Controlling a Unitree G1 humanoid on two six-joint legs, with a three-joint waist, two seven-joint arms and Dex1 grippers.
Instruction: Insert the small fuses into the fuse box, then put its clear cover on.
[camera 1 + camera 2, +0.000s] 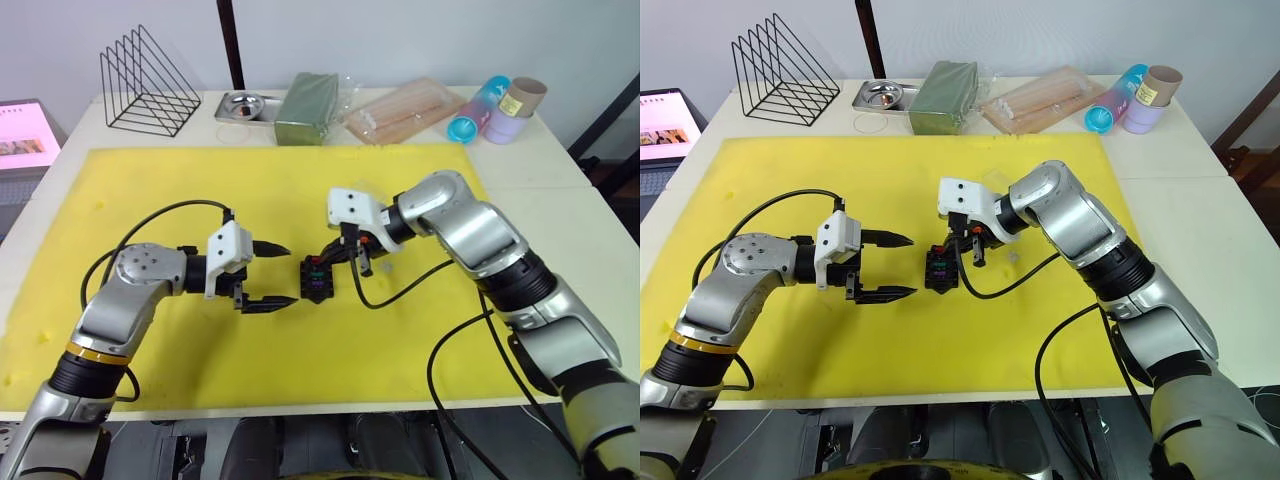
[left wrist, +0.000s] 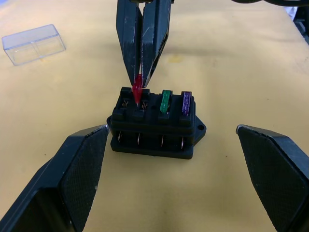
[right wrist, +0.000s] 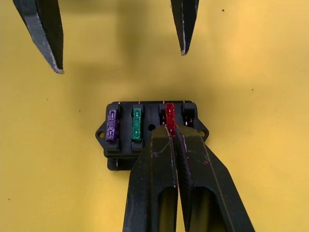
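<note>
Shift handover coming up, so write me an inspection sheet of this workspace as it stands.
Surface: yellow foam mat on a white table.
Job's things: small black plastic fuse box holds the green fuse and purple fuse; red fuse is at the next slot; end slot empty. Clear rectangular cover lies apart on the mat.
Clutter: black wire rack, metal tray, dark green block, clear bag of sticks, coloured tubes.
Grippers: left claw open beside the box; right claw shut on the red fuse.
Cables: black cables loop along both arms.
Surroundings: laptop screen at the table's left.
</note>
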